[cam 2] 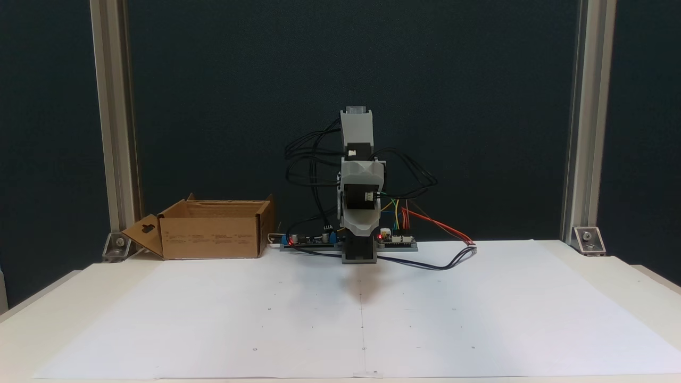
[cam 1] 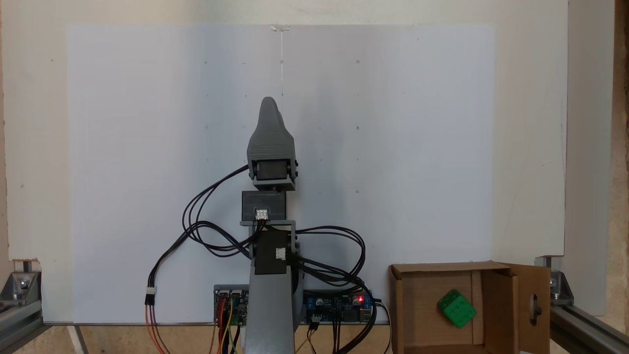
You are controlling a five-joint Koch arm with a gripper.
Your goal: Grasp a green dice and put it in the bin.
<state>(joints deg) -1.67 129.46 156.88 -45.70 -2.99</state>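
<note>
A pale desk (cam 2: pixel 612 276) is carrying a large, smooth white paper sheet (cam 1: pixel 147 147), marked with faint small dots and a thin centre line, and bare of loose things in both fixed views. At the sheet's back edge a grey, matte, layered-plastic arm (cam 1: pixel 271 295) is standing folded over its base, with black servo blocks between its links, black cables looping out at both sides, and circuit boards (cam 1: pixel 339 307) with a red light glowing at its foot. The pincer (cam 1: pixel 270 110) is pointing out over the middle of the sheet in the fixed view from above; its jaws are lying one behind the other, so whether it is open or closed cannot be told, and it is carrying nothing that can be seen. The bin (cam 1: pixel 422 285), a brown corrugated cardboard box with stiff flaps standing out, one of them pierced by a keyhole-shaped slot, is sitting beside the arm's base, at lower right in the view from above. The green dice (cam 1: pixel 457 308), a small glossy bright green cube with rounded edges and sunken pips, is lying tilted on the bin's floor. Judging from this, the drop is looking already done and the arm is parking at rest; the next move seems to call for nothing beyond holding clear of the bin.
</note>
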